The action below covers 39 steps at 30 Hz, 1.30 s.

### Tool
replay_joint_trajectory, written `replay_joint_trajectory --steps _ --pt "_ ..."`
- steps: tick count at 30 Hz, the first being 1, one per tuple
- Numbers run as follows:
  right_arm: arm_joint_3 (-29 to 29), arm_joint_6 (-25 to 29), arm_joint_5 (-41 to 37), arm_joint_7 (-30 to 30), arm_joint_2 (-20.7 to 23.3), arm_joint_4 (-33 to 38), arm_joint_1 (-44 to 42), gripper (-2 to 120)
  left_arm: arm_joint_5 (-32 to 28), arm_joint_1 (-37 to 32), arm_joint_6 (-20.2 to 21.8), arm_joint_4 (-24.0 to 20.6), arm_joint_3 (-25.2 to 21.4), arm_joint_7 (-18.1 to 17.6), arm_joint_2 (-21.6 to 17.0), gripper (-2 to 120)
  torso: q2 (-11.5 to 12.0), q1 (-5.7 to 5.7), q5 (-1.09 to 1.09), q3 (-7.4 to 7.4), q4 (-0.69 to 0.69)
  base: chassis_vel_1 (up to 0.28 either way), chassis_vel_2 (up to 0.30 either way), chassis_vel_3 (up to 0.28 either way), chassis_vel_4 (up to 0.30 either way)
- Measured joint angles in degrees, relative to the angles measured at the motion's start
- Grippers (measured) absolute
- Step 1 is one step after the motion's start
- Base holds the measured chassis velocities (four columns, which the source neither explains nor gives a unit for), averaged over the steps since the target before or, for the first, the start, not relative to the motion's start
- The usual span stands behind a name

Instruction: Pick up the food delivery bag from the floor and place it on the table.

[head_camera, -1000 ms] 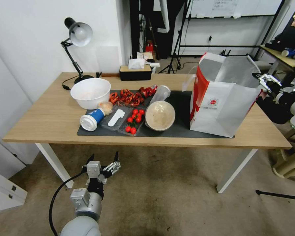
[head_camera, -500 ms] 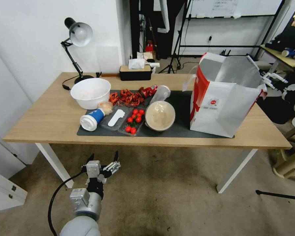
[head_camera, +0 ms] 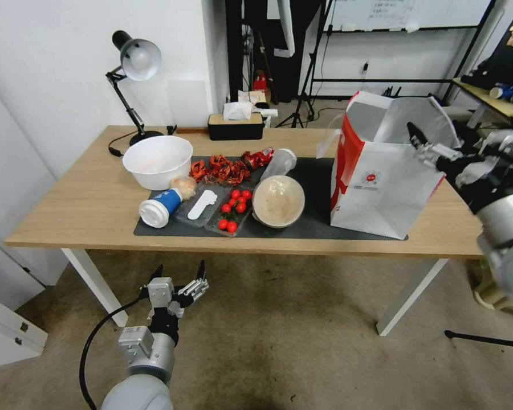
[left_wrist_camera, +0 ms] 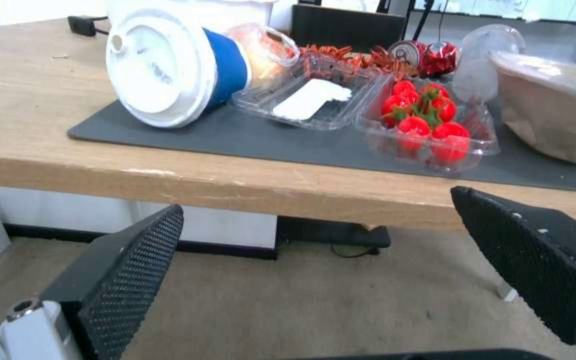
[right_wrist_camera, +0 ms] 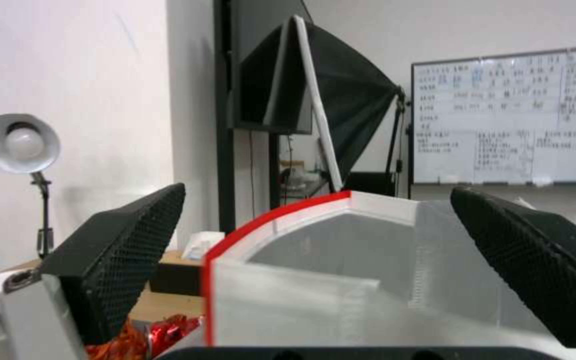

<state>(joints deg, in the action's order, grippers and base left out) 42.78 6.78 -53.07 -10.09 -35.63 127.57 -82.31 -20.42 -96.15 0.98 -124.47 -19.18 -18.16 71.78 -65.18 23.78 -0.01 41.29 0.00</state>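
The food delivery bag [head_camera: 382,182] stands upright on the right end of the table [head_camera: 85,199], partly on the dark mat, its silver-lined mouth open. My right gripper [head_camera: 439,149] hovers open at the bag's upper right rim. In the right wrist view the bag's red-edged rim and foil lining [right_wrist_camera: 341,280] lie just beyond the open right gripper [right_wrist_camera: 320,190], with nothing between the fingers. My left gripper [head_camera: 179,276] hangs open and low over the floor [head_camera: 279,330] in front of the table. From the left wrist, the left gripper [left_wrist_camera: 315,205] faces the table's front edge.
On the mat [head_camera: 313,222] lie a white bowl [head_camera: 157,161], a tipped blue cup [head_camera: 161,206], a tomato tray [head_camera: 232,209], a covered paper bowl [head_camera: 278,200], a crushed red can and red crayfish shells. A desk lamp [head_camera: 134,62] and tissue box [head_camera: 235,125] stand at the back.
My right arm has swung in from the right edge to the bag's upper right rim. The bag stands where it was and the left arm has not moved.
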Motion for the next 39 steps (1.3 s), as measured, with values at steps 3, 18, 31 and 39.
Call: replay_joint_trajectory --steps 3,18,31,39 --pt "0.03 1.22 4.26 -0.47 -1.57 1.49 -2.73 100 -0.04 0.18 0.02 -0.02 -0.01 0.10 -0.05 100 0.00 0.00 0.00 0.00 0.01 0.000 0.000 0.000 0.000" --pt "-9.04 8.47 31.18 -6.63 -21.26 3.61 -22.52 100 0.61 0.47 0.00 0.14 -0.01 2.24 -0.10 100 0.00 0.00 -0.01 0.00 0.00 0.000 0.000 0.000 0.000" --pt "-15.47 12.62 39.70 -8.23 -31.30 -2.21 -24.74 100 0.98 0.25 -1.29 0.93 0.23 3.96 -0.15 100 0.00 0.00 0.00 0.00 0.00 0.000 0.000 0.000 0.000" --pt "-17.29 13.64 40.81 -7.69 -33.31 -3.41 -24.15 100 1.35 -0.21 -1.91 1.02 0.27 4.55 -0.25 100 0.00 0.00 0.00 0.00 0.00 0.000 0.000 0.000 0.000"
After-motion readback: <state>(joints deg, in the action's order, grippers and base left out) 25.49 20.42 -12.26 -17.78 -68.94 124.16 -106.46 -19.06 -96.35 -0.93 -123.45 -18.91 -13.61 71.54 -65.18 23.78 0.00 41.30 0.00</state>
